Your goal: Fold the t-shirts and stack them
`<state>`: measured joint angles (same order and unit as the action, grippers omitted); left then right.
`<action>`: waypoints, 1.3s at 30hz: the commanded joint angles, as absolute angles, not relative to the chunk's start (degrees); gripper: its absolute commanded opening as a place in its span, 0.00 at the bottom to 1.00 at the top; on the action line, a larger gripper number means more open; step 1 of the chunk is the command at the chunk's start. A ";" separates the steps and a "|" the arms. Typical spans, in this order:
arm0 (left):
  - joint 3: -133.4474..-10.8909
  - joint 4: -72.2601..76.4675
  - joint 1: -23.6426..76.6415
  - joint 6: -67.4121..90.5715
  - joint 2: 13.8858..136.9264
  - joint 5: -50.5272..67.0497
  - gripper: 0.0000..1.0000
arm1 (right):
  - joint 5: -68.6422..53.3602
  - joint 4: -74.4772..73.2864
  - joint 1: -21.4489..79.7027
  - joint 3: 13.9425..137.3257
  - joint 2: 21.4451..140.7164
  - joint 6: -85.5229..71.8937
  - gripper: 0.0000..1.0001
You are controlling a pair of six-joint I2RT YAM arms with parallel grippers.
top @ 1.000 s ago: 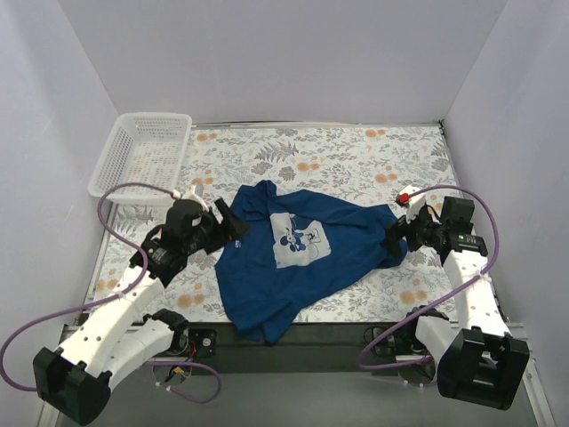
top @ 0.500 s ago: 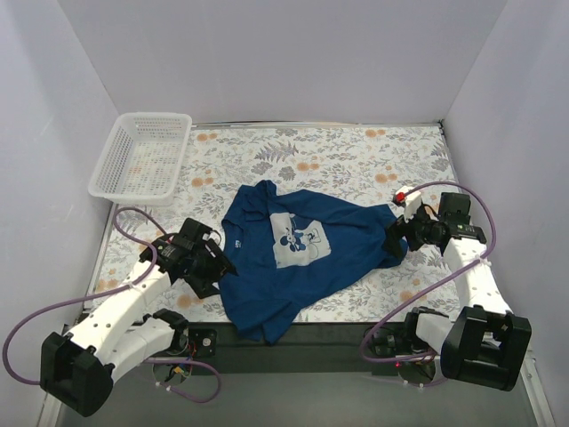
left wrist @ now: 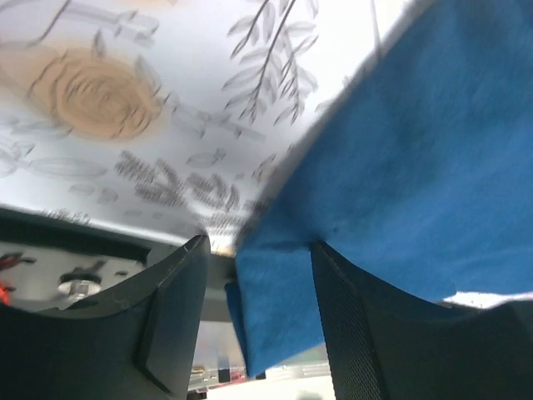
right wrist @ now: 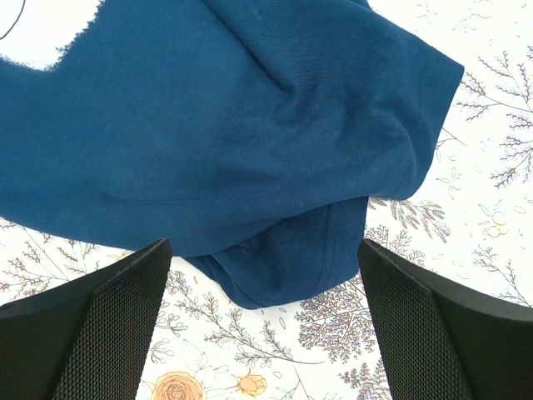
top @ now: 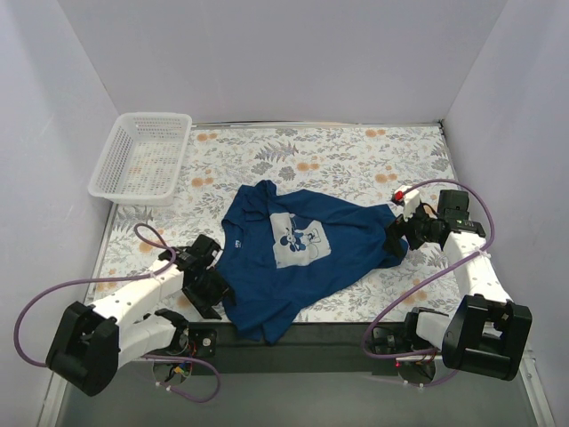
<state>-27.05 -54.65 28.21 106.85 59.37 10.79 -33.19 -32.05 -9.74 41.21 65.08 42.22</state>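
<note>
Nearest to us, the blue t-shirt (top: 267, 289) drapes its hem over the table's dark front edge. It is soft knit cloth, rumpled, lying front-up in the middle of the table (top: 338, 160), with a pale square print (top: 298, 238) on the chest and one sleeve bunched into folds on the right. The tabletop is smooth and patterned with grey leaves and orange blooms. In the far left corner sits a rectangular white basket (top: 133, 194) with plastic lattice walls.

The left gripper (top: 213, 289) sits low at the shirt's near left edge. Its jaws are parted a little, and a doubled corner of the hem lies between the dimpled black fingers (left wrist: 171, 317), not pinched. Farther back, the right gripper (top: 400, 238) is spread wide just over the bunched sleeve and holds nothing. We cannot tell whether its tips touch the cloth.

We count one shirt, one basket, two arms and two looping purple cables (top: 53, 307).
</note>
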 commanded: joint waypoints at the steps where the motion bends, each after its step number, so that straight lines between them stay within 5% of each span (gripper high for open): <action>1: -27.51 -48.71 28.48 107.67 63.01 10.45 0.44 | -34.19 -32.69 -9.93 42.80 64.34 42.72 0.82; 7: -29.61 -46.06 28.56 103.29 61.89 8.18 0.00 | -33.66 -33.22 -9.93 42.71 64.69 43.76 0.82; 20: -46.04 -47.02 25.06 98.17 52.64 -12.38 0.00 | -27.69 -42.62 -10.02 46.85 72.59 50.27 0.83; 39: -53.88 -37.53 4.84 90.53 60.38 1.57 0.00 | -38.66 -46.57 -8.62 49.48 84.91 50.53 0.64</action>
